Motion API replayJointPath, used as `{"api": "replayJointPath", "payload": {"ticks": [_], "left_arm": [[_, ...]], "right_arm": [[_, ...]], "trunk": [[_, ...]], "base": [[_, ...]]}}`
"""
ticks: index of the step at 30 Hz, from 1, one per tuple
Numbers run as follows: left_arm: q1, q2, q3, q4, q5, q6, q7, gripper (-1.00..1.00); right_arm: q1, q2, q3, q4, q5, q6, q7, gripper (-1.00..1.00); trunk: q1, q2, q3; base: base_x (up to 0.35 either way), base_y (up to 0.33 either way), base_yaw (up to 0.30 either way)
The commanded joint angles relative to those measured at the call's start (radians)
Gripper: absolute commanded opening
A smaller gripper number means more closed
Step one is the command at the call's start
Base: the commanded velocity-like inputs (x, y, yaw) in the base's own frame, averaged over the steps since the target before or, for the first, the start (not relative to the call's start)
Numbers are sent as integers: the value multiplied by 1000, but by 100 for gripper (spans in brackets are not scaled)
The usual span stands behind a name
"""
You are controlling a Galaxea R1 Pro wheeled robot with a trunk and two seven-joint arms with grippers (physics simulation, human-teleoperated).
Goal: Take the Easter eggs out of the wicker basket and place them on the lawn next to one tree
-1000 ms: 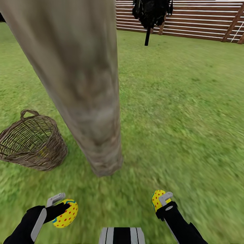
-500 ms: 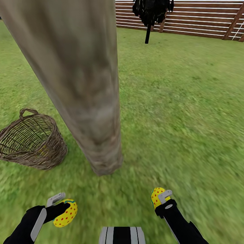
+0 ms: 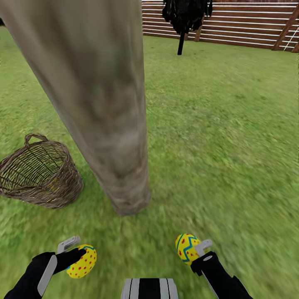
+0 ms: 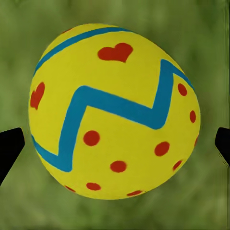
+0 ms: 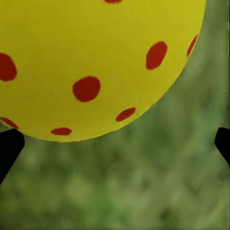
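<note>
Count: 2 Easter eggs, one by the left gripper (image 3: 81,261), one by the right (image 3: 187,248). 1 wicker basket (image 3: 39,174). 1 thick tree trunk (image 3: 104,104). 1 dark narrow tree (image 3: 185,16). 1 slatted fence (image 3: 241,23).

Smooth matt yellow egg (image 4: 112,112) between the left gripper's (image 3: 74,253) black fingertips; open-weave brown wicker basket (image 3: 39,172); rough mottled bark on the tree (image 3: 104,108); slatted wooden fence (image 3: 232,20); coarse grass lawn (image 3: 216,137)

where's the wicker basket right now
In the head view the wicker basket stands on the lawn at left, just beside the tree trunk.
</note>
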Motion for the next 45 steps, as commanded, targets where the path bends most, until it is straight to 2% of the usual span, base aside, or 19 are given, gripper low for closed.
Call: {"api": "replayJointPath", "payload": {"ticks": [1, 24, 45], "left_arm": [[0, 0, 3, -1, -2, 5, -5, 100], [0, 0, 6, -1, -2, 5, -4, 100], [0, 0, 3, 7, -4, 7, -2, 100]], "right_arm": [[0, -1, 6, -1, 1, 7, -4, 100], [0, -1, 7, 1, 1, 6, -4, 100], [0, -1, 2, 2, 1, 7, -4, 100]], "trunk": [[-1, 0, 3], [-11, 5, 92], [-20, 10, 173]], "base": [[0, 0, 0], [-284, 0, 0], [-11, 0, 0]]}}
